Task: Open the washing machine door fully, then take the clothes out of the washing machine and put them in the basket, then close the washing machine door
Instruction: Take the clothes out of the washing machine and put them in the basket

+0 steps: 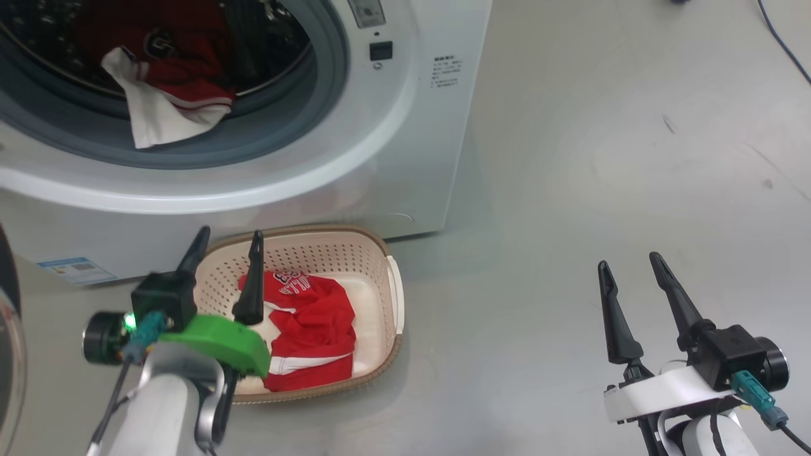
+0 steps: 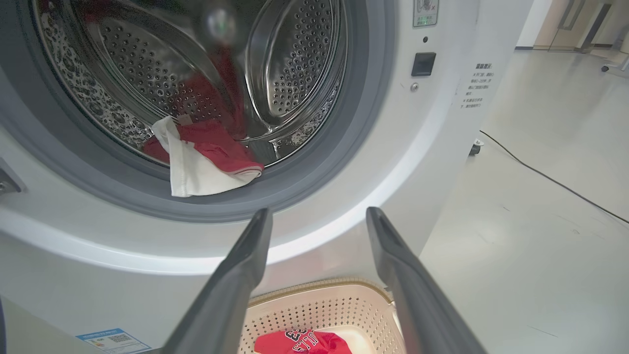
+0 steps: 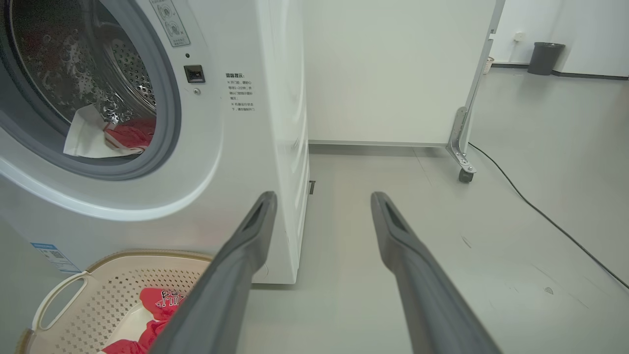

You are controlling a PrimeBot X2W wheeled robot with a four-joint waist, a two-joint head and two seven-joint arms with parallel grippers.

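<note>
The washing machine [image 1: 405, 126] stands with its mouth uncovered. Red and white clothes [image 1: 166, 95] hang from the drum over the grey gasket, also seen in the left wrist view as clothes [image 2: 206, 157] and in the right wrist view [image 3: 105, 137]. A sliver of the washing machine door [image 1: 7, 354] shows at the far left edge. On the floor before the machine sits the basket [image 1: 380, 253] with a red garment [image 1: 313, 323] inside. My left gripper [image 1: 229, 235] hovers open over the basket's near left side, empty. My right gripper [image 1: 628, 261] is open and empty over bare floor, well right of the basket.
A black cable [image 3: 540, 211] runs across the floor to the right. A white panel on a caster [image 3: 462, 169] stands behind the machine's right side, with a dark bin [image 3: 545, 58] far back. Open grey floor [image 1: 602, 158] lies right of the machine.
</note>
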